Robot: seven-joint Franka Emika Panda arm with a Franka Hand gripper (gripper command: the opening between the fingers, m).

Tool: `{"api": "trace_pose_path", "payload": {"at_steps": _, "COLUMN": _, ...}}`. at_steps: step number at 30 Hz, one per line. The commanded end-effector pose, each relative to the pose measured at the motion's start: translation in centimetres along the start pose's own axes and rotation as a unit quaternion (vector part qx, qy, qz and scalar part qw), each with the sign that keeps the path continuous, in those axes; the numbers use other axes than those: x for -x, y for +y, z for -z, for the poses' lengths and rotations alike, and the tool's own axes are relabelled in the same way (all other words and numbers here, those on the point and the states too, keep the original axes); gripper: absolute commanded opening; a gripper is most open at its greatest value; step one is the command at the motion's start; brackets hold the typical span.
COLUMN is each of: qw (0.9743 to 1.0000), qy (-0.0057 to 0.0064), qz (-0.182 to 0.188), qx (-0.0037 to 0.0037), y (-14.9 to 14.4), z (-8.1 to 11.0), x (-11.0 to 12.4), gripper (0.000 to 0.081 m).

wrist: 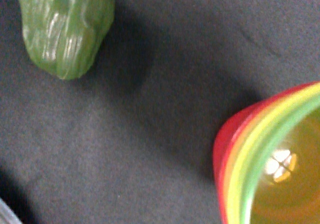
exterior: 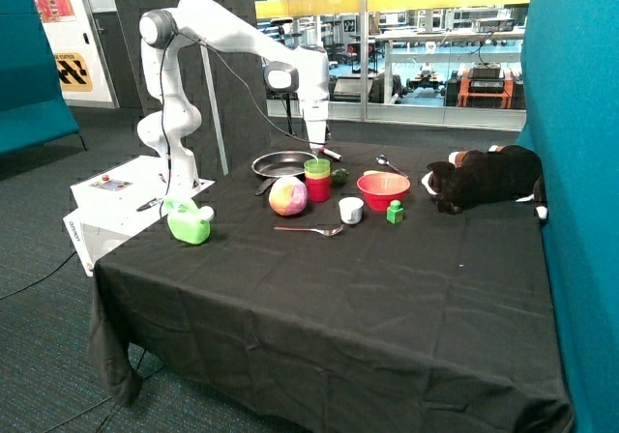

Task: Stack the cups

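The table (exterior: 387, 288) is wearing a black cloth. The white arm (exterior: 227, 27) is reaching over its far side, and the gripper (exterior: 317, 149) is hanging right above the cups (exterior: 317, 178). It is not holding anything, and I cannot tell how it is set. The cups are sitting one inside another: red outside, yellow in the middle, green on top. They are standing beside the pan (exterior: 280, 164), with a small green lumpy thing (wrist: 65, 26) lying near them.

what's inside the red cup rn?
The yellow cup sits nested in the red cup, with the green cup inside that. Only rims show; the lower cups' bottoms are covered. The gripper hovers above.
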State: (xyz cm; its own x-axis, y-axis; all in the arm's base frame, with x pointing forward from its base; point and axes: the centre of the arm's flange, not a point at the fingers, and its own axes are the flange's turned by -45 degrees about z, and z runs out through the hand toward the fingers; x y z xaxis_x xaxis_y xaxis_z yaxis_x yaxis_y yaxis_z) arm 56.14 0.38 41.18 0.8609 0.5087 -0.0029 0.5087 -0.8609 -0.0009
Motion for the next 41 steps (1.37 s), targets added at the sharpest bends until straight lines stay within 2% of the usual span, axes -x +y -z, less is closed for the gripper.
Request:
{"api": "trace_pose_path", "payload": {"at_steps": 1, "qw": 0.9999, "qy": 0.0015, "qz": -0.015, "qx": 0.00041, "y": 0.3, "z": 2.1, "x": 1.6, "gripper": 0.0611}}
{"api": "trace_pose_path", "payload": {"at_steps": 3, "qw": 0.9998, "qy": 0.0015, "qz": -0.017, "qx": 0.00041, "y": 0.4, "z": 2.8, "x": 2.1, "gripper": 0.056}}
{"api": "trace_pose_path", "payload": {"at_steps": 7, "qw": 0.9997, "qy": 0.0015, "qz": -0.023, "qx": 0.0004, "y": 0.6, "z": 3.8, "x": 3.0, "gripper": 0.0582}}
{"api": "trace_pose_path", "payload": {"at_steps": 12, "qw": 0.9996, "qy": 0.0015, "qz": -0.029, "qx": 0.00039, "y": 1.0, "z": 4.2, "x": 4.0, "gripper": 0.058}}
{"api": "trace_pose_path", "payload": {"at_steps": 29, "qw": 0.9986, "qy": 0.0015, "qz": -0.053, "qx": 0.00036, "y": 2.5, "z": 2.9, "x": 5.9, "gripper": 0.0561}}
{"api": "trace_pose_path", "payload": {"at_steps": 41, "qw": 0.9991, "qy": 0.0015, "qz": -0.042, "qx": 0.00037, "y": 2.1, "z": 2.4, "x": 4.7, "gripper": 0.0559}}
